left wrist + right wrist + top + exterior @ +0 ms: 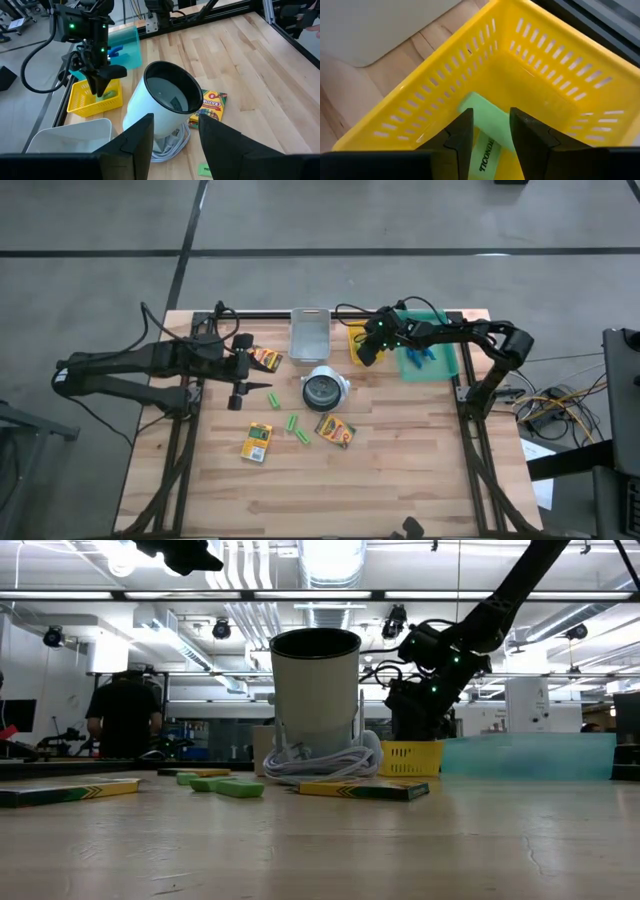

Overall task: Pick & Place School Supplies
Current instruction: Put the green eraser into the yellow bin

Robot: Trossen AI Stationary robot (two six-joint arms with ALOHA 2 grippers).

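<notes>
My right gripper (490,125) reaches down into the yellow basket (357,338) at the table's far side, part open above a light-green stick (485,131). My left gripper (240,385) hangs open and empty above the table's left part, high over the surface (182,554). Three more green sticks (291,421) lie flat mid-table. The crayon boxes lie flat too: one near the left gripper (265,359), one nearer the front (257,442), one beside the cup (335,430). Blue-handled scissors (418,358) rest in the teal tray (437,346). My right gripper has the light-green stick (489,142) below its two parted fingers (460,132), coming from above and pointing down into the yellow basket (555,75). The stick lies slanted below the gap, in the basket.
A white cup (325,388) stands upright mid-table with a coiled white cable (315,762) at its base. A grey bin (310,332) stands left of the yellow basket. A person (125,712) stands in the room beyond the table. The table's near half is bare wood (400,490).
</notes>
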